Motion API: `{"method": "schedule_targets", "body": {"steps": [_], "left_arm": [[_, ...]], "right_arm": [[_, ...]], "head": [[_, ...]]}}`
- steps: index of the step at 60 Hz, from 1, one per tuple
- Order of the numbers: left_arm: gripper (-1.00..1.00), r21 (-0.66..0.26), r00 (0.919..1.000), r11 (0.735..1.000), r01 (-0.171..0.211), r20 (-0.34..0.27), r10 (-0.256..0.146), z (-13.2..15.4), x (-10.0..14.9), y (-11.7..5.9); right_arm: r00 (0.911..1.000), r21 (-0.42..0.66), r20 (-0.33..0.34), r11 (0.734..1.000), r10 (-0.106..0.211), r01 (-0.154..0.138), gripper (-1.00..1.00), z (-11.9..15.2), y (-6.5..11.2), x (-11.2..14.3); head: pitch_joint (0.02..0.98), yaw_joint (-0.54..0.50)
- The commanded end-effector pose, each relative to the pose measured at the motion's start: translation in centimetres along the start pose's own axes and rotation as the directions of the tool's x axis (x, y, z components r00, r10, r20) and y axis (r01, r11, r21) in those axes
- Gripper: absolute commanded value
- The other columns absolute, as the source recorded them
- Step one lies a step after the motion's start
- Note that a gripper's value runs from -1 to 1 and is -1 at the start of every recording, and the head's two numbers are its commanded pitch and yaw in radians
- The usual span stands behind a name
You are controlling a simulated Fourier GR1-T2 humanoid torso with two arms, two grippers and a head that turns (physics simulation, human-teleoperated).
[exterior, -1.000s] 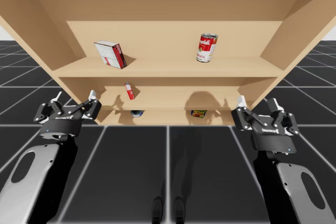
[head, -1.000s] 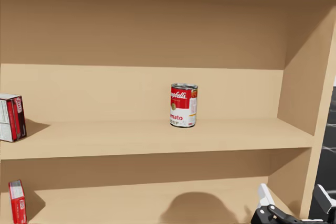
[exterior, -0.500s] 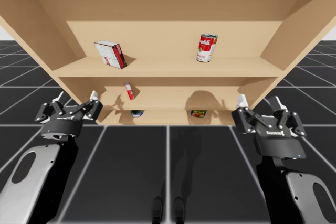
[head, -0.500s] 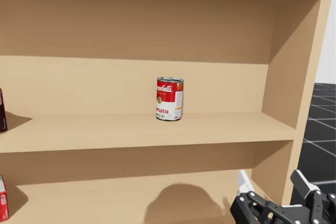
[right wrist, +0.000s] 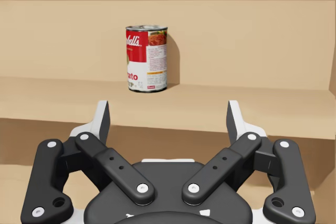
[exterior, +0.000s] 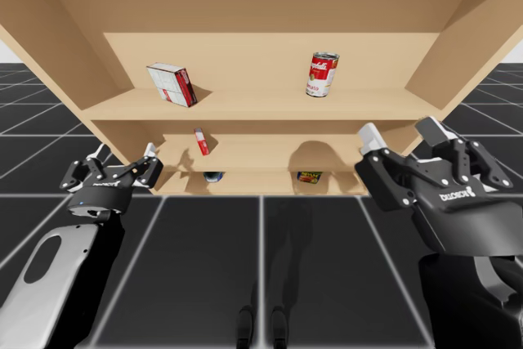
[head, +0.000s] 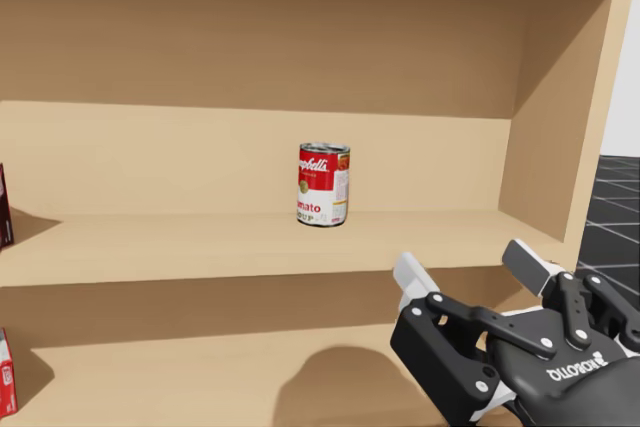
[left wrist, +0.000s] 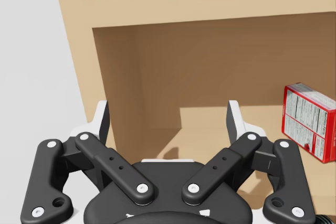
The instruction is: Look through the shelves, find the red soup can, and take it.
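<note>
Shelf stock, as I see it from the console:

1. Red soup can [right wrist: 146, 59]: upright on the top shelf [exterior: 261, 105], in its right half, close to the back wall. Nothing touches it.
2. Right claw [head: 466, 265]: fingers spread wide, nothing between them. It sits out in front of the shelf unit, with the can ahead of it and well apart.
3. Left claw [left wrist: 168, 114]: also wide and empty, low at the unit's left front corner, facing the middle shelf.
4. Red-and-white box [exterior: 172, 83]: on the top shelf's left half, well apart from the can.
5. Small red box [exterior: 201, 141]: upright on the middle shelf, ahead of the left claw and off to one side.
6. Bottom shelf: one bluish thing [exterior: 213, 176] and one green-and-yellow thing [exterior: 310, 176] (both mostly hidden by the shelf edge, so I cannot name them).
</note>
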Motion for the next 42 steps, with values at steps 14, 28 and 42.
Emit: {"method": "schedule_targets", "body": {"steps": [14, 28, 42], "left_arm": [[-1.00, 0.002, 1.0000, 1.000, -0.007, -0.002, 0.007, -0.1, 0.0, 0.2], [-1.00, 0.002, 1.0000, 1.000, -0.009, -0.003, 0.009, -0.1, -0.1, 0.3], [-1.00, 0.006, 0.9999, 1.000, -0.012, -0.004, 0.012, -0.1, 0.0, 0.5]], "right_arm": [[0.9955, 0.084, -0.090, 0.996, -0.027, 0.035, -1.00, -5.2, 2.3, 1.0], [0.9910, 0.078, -0.134, 0.997, 0.002, 0.009, -1.00, -9.0, 2.0, 1.7], [0.9802, 0.071, -0.197, 0.997, 0.025, -0.011, -1.00, -11.5, 2.4, 1.5]], "head": [[0.258, -0.22], [0.260, -0.22], [0.263, -0.23]]}}
